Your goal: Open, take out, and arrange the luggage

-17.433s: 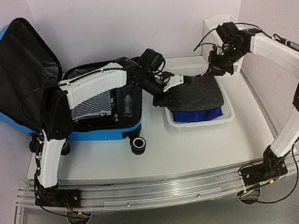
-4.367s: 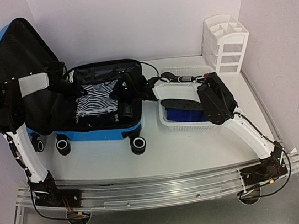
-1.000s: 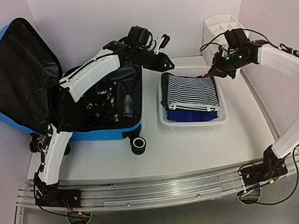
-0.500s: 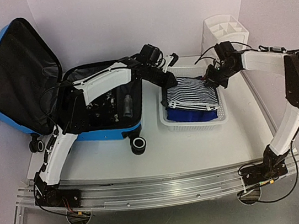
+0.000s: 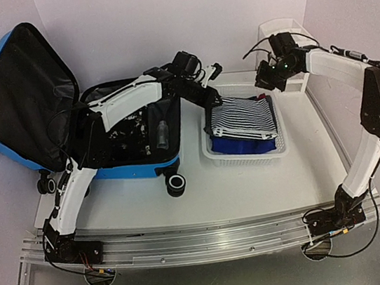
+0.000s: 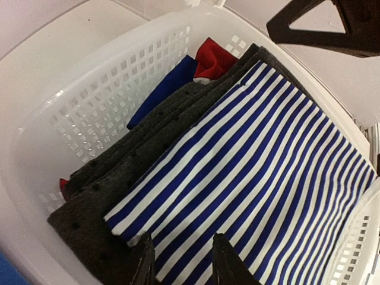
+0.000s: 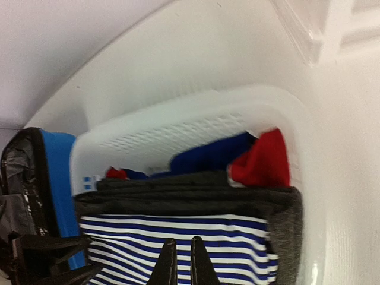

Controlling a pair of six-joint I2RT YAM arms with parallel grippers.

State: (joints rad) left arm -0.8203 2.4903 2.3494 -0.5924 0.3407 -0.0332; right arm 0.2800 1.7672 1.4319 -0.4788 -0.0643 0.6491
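- Nearest me, both my arm bases sit on the metal rail [image 5: 204, 243] along the front of the counter [image 5: 253, 190], left arm on the left, right arm on the right.
- Just past the rail, on the left half of the counter, the luggage [image 5: 130, 171] lies open with its blue shell down. One black-and-white wheel [image 5: 175, 183] sticks out at its near right corner.
- My left arm arches up and rightward across the open luggage. Dark odds and ends lie in the black-lined base below it, too murky for me to name.
- Just right of the luggage stands the white basket [image 5: 249, 159], with perforated walls and clothes stacked inside.
- Top of the stack is the striped cloth [image 5: 243, 117], blue and white, folded flat. Under it is a grey cloth [image 6: 89, 219], then a blue cloth [image 5: 247, 146], with a red cloth [image 7: 264, 160] poking out at the far end.
- My left gripper [image 6: 184, 265] hangs over the basket's far left corner. Its fingers are a modest gap apart with nothing between them, just over the stripes. I cannot tell whether they touch the cloth.
- My right gripper [image 7: 181, 264] is up over the basket's far right corner, pointing down at the stack. Its fingers are pinched almost together and it holds nothing.
- Behind that gripper, far right, the white organizer [image 5: 287, 29] stands near the back wall.
- Far left, the luggage lid [image 5: 20, 95] is raised, with its black lining facing the counter and its blue edge toward the wall.
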